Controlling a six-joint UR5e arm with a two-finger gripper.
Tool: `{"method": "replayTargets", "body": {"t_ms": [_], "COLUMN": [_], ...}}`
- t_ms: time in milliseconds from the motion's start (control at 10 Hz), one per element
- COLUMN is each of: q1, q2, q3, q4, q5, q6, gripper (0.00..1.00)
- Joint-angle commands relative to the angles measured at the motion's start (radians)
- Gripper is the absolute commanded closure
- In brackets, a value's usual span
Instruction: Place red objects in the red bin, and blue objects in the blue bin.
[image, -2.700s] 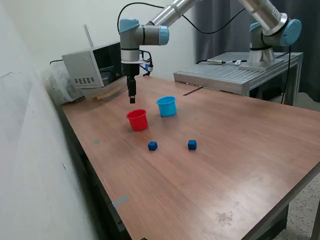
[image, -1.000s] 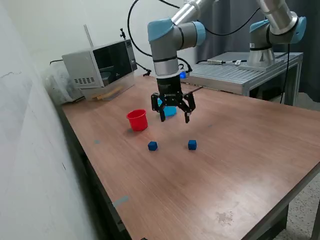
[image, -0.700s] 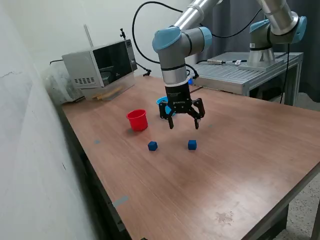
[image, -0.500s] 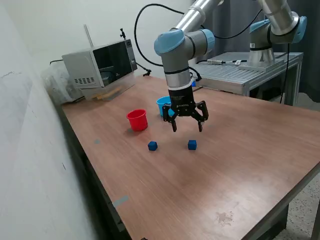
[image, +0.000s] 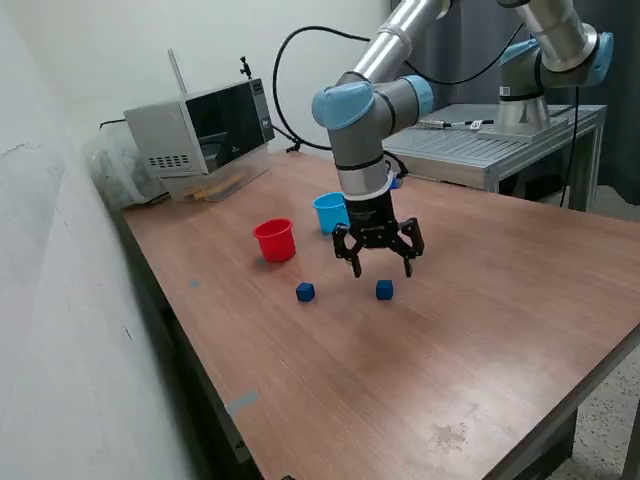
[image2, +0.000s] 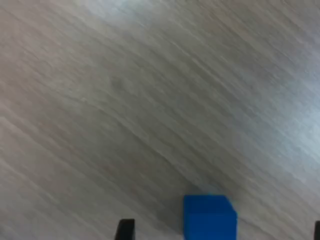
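Pincer (image: 380, 265) spread wide, empty, just above one blue cube (image: 384, 290); second blue cube (image: 305, 292) nearby. Both remain outside the light blue cup (image: 330, 213) behind it; no red cubes visible

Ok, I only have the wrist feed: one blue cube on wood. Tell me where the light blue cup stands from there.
Observer: The light blue cup stands upright on the table, farther back than the open pincer in the exterior view.
Operator: Report any other cubes.
Observer: A second blue cube lies toward the exterior view's left of the blue cube you see, well apart from it.
Operator: Now place the red cup.
Observer: The red cup stands upright toward the exterior view's left of the light blue cup, not touching it.
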Motion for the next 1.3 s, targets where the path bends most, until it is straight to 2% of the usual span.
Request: {"method": "replayTargets", "body": {"t_ms": [0, 400, 500, 800, 1200], "q1": [0.019, 0.022, 0.021, 0.018, 0.014], "q2": [0.014, 0.027, 0.028, 0.028, 0.019], "q3": [0.0, -0.003, -0.003, -0.003, -0.012], "q4": [-0.004, -0.008, -0.011, -0.034, -0.04], "q5": [0.0, -0.005, -0.005, -0.007, -0.028], "q6": [-0.001, 0.002, 0.006, 0.009, 0.013], "gripper": [0.0, 0.0, 1.0, 1.0, 1.0]}}
